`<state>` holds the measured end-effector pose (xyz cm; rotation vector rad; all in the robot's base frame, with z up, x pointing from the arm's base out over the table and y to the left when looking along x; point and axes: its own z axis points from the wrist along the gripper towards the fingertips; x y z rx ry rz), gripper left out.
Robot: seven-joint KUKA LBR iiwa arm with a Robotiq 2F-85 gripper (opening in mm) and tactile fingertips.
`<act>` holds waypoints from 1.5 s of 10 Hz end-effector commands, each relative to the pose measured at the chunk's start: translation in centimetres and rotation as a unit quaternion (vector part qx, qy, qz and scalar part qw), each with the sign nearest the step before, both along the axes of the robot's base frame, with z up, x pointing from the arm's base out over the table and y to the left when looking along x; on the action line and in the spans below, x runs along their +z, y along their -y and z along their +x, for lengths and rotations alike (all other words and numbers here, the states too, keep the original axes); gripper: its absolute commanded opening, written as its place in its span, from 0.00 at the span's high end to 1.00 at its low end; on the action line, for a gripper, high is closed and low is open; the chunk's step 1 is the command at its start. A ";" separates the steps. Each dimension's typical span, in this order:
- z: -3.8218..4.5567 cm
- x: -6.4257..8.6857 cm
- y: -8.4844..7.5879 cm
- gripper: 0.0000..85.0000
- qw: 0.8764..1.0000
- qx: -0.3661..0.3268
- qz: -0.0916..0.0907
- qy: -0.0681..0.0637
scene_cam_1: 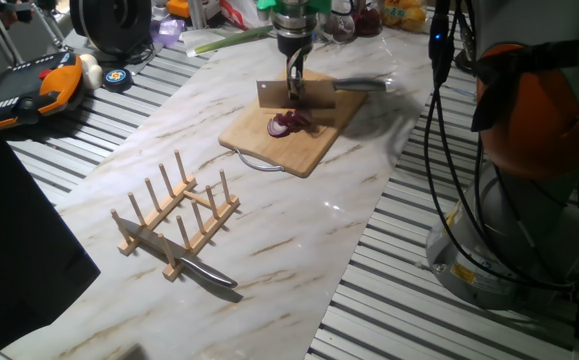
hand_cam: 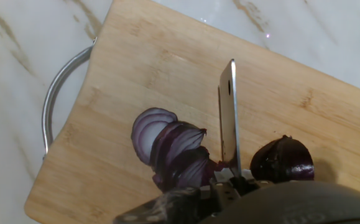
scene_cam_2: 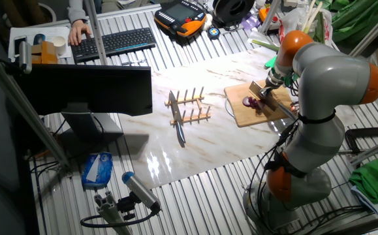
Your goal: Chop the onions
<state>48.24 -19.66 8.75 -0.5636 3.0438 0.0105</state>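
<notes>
A wooden cutting board (scene_cam_1: pixel 314 150) (scene_cam_2: pixel 242 112) (hand_cam: pixel 142 56) with a metal loop handle lies on the marble table. On it sits the purple onion (scene_cam_1: pixel 289 124) (scene_cam_2: pixel 249 102), partly cut. In the hand view, several slices (hand_cam: pixel 170 149) lie fanned to the left of the blade and an uncut end piece (hand_cam: pixel 283 160) lies to its right. My gripper (scene_cam_1: pixel 294 80) (scene_cam_2: pixel 271 79) is shut on the spine of a cleaver (scene_cam_1: pixel 314 95) (hand_cam: pixel 229 118). The cleaver is held edge-down just above the onion, between slices and end piece. The fingers are mostly hidden in the hand view.
A wooden peg rack (scene_cam_1: pixel 174 215) (scene_cam_2: pixel 190 108) with a knife (scene_cam_1: pixel 207 272) (scene_cam_2: pixel 179 130) lies nearer the table's front. A teach pendant (scene_cam_1: pixel 39 85), a tape roll and bagged vegetables crowd the back edge. The arm's base (scene_cam_1: pixel 509 240) stands to the right.
</notes>
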 end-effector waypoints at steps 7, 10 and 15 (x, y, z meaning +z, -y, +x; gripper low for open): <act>0.32 -1.4 0.4 0.99 1.000 0.000 0.001 0.008; 0.26 -1.4 0.5 0.99 1.000 0.000 0.003 0.008; -0.22 -0.2 0.5 0.99 1.000 -0.002 -0.002 0.003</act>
